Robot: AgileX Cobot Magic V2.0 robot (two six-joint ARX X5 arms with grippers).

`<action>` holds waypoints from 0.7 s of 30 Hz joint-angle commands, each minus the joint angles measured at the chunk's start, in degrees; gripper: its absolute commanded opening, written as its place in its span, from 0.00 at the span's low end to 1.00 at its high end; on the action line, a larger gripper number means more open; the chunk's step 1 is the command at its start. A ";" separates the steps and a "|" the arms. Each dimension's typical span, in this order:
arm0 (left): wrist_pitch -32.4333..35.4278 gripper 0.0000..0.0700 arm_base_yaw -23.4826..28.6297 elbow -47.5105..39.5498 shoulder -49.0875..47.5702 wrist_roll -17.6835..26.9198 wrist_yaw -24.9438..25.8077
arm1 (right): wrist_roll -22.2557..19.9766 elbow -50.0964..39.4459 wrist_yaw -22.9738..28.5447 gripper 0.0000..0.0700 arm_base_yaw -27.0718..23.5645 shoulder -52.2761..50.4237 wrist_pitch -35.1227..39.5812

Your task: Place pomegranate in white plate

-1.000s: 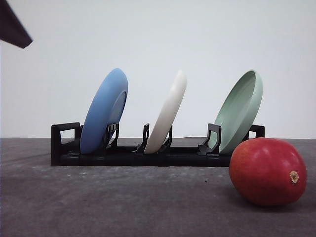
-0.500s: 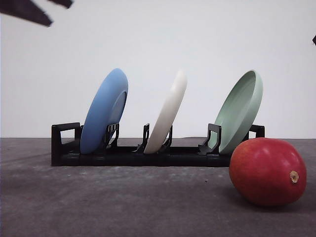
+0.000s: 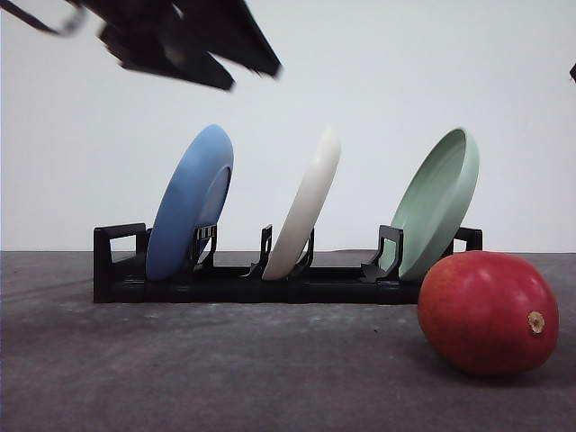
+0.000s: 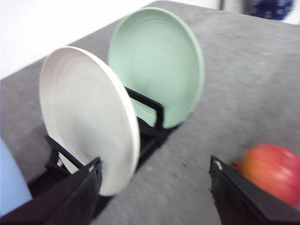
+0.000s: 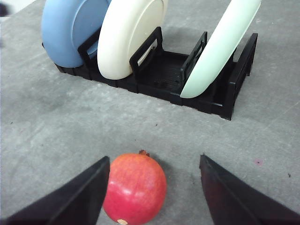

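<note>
The deep red pomegranate [image 3: 488, 312] lies on the grey table at the front right, its tan nub facing right. The white plate [image 3: 308, 211] stands on edge in the middle slot of a black rack [image 3: 270, 286]. My left gripper [image 4: 154, 187] is open, hovering high beside the white plate [image 4: 84, 112], with the pomegranate [image 4: 274, 171] past one finger. A blurred dark part of the left arm [image 3: 180, 40] hangs above the blue plate. My right gripper [image 5: 152, 187] is open above the pomegranate [image 5: 135, 187], which sits close to one finger [image 5: 75, 197].
A blue plate [image 3: 189, 202] leans in the rack's left slot and a pale green plate [image 3: 438, 202] in its right slot, just behind the pomegranate. Bare grey table stretches in front of the rack [image 5: 164, 75]. A white wall stands behind.
The left arm has swung in from the upper left corner toward the right, and is now above the blue plate. Plates, rack and pomegranate have not moved.
</note>
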 commanded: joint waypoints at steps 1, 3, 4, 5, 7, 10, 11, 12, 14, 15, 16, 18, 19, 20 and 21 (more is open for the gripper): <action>3.74 0.62 -1.07 1.25 3.36 -1.02 -2.12 | -0.47 0.92 -0.17 0.55 0.20 0.09 0.55; 6.58 0.62 -1.78 2.08 7.19 -2.78 -3.93 | -0.47 0.92 -0.17 0.55 0.20 0.09 0.53; 7.36 0.62 -2.08 2.81 9.09 -3.64 -4.69 | -0.48 0.92 -0.17 0.55 0.20 0.09 0.53; 7.76 0.62 -2.35 3.67 10.89 -4.46 -5.41 | -0.48 0.92 -0.17 0.55 0.20 0.09 0.55; 7.72 0.61 -2.69 6.12 14.57 -5.90 -6.84 | -0.48 0.92 -0.17 0.55 0.20 0.09 0.55; 7.66 0.61 -2.87 9.92 19.53 -7.21 -7.71 | -0.50 0.92 -0.17 0.55 0.20 0.09 0.52; 7.68 0.61 -2.87 11.22 21.13 -7.37 -7.71 | -0.50 0.92 -0.17 0.55 0.20 0.09 0.52; 7.65 0.61 -2.86 12.46 22.53 -7.44 -7.85 | -0.49 0.92 -0.17 0.55 0.20 0.09 0.52; 7.66 0.61 -2.85 14.70 25.18 -7.47 -8.73 | -0.50 0.92 -0.17 0.55 0.20 0.09 0.52; 7.64 0.61 -2.85 15.77 26.47 -7.45 -9.16 | -0.50 0.92 -0.17 0.55 0.20 0.09 0.52; 7.63 0.61 -2.84 16.77 27.69 -7.44 -9.43 | -0.50 0.92 -0.17 0.55 0.20 0.09 0.52; 7.61 0.61 -2.76 18.51 29.80 -7.44 -9.47 | -0.50 0.92 -0.17 0.55 0.20 0.09 0.52; 7.61 0.61 -2.71 19.22 30.69 -7.44 -9.58 | -0.50 0.92 -0.17 0.55 0.20 0.09 0.52; 7.61 0.61 -2.68 19.76 31.42 -7.42 -9.84 | -0.50 0.92 -0.17 0.55 0.20 0.09 0.52; 7.57 0.61 -2.67 20.14 31.94 -7.45 -10.43 | -0.50 0.92 -0.16 0.55 0.20 0.09 0.52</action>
